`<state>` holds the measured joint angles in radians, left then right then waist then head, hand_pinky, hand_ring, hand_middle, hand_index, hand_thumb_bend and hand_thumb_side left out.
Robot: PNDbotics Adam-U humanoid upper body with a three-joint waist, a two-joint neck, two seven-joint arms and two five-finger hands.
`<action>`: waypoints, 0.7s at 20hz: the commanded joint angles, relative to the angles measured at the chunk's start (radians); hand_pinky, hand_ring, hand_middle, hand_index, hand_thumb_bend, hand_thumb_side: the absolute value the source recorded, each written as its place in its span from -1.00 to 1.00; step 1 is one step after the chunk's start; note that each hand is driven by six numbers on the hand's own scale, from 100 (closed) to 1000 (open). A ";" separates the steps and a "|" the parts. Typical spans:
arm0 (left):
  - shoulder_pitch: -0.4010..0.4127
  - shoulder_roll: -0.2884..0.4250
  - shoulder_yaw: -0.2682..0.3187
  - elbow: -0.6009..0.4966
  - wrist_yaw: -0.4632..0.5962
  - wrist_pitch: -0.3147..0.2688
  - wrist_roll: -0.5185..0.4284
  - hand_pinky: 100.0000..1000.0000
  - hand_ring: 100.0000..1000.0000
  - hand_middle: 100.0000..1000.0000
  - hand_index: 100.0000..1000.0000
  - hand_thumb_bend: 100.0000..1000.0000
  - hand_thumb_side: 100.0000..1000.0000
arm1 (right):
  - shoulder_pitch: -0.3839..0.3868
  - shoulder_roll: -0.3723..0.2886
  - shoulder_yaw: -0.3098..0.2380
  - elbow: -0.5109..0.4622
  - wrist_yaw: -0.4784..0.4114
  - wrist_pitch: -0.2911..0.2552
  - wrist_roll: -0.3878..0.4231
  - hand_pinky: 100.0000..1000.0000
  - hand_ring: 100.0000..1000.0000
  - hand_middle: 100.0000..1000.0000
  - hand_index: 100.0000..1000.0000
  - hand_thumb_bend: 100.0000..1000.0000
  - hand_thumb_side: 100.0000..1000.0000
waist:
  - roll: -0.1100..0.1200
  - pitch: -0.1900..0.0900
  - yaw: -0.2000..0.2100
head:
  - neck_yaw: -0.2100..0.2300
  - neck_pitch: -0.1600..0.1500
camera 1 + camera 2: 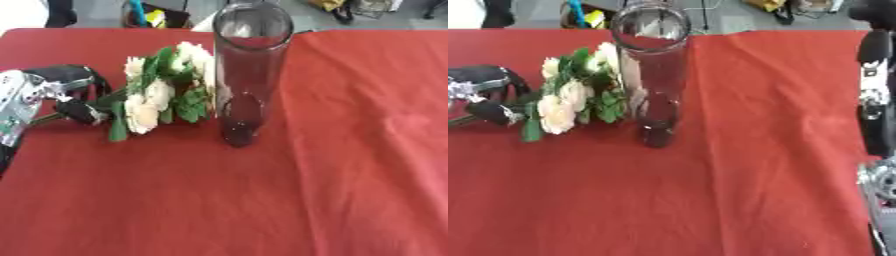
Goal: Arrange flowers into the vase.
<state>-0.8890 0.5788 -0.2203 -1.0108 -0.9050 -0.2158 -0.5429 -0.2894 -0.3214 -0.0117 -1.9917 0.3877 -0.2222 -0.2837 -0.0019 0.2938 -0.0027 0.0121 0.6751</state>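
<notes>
i see a red cloth covering the table, lightly creased on its right half. past the far edge there's grey floor with clutter: a dark basket-like thing holding something yellow, a blue stick and black shapes i can't make out.

The stems vanish behind the left hand; the right arm is cut by the edge, its hand partly seen.

Flowers beside upright vase
</notes>
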 commanded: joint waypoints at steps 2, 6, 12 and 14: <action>-0.015 0.015 0.016 -0.007 0.021 0.001 0.013 -0.28 0.12 0.31 0.62 -0.88 -0.23 | -0.002 -0.008 -0.002 -0.008 0.001 -0.001 0.005 0.84 0.70 0.41 0.76 -1.00 0.97 | 0.000 -0.016 -0.001 | 0.003 -0.010; -0.018 0.013 0.011 -0.019 0.052 -0.023 -0.010 -0.20 0.22 0.40 0.66 -0.69 -0.24 | 0.000 -0.006 0.000 -0.008 0.000 0.002 0.009 0.84 0.70 0.41 0.76 -1.00 0.97 | 0.000 -0.017 0.000 | 0.004 -0.009; -0.022 0.007 0.009 -0.028 0.073 -0.034 -0.034 -0.27 0.14 0.34 0.61 -0.67 -0.25 | 0.001 -0.003 0.001 -0.008 -0.001 0.004 0.011 0.85 0.70 0.41 0.75 -1.00 0.97 | 0.000 -0.016 -0.003 | 0.006 -0.013; -0.023 0.005 0.009 -0.030 0.069 -0.031 -0.027 -0.30 0.10 0.31 0.59 -0.65 -0.25 | 0.002 -0.002 0.002 -0.008 -0.001 0.004 0.014 0.85 0.70 0.41 0.75 -1.00 0.97 | 0.000 -0.015 -0.004 | 0.007 -0.013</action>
<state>-0.8891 0.5698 -0.2201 -1.0213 -0.8411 -0.2465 -0.5706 -0.2815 -0.3149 -0.0100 -1.9917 0.3877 -0.2164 -0.2751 -0.0023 0.2954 -0.0061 0.0162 0.6747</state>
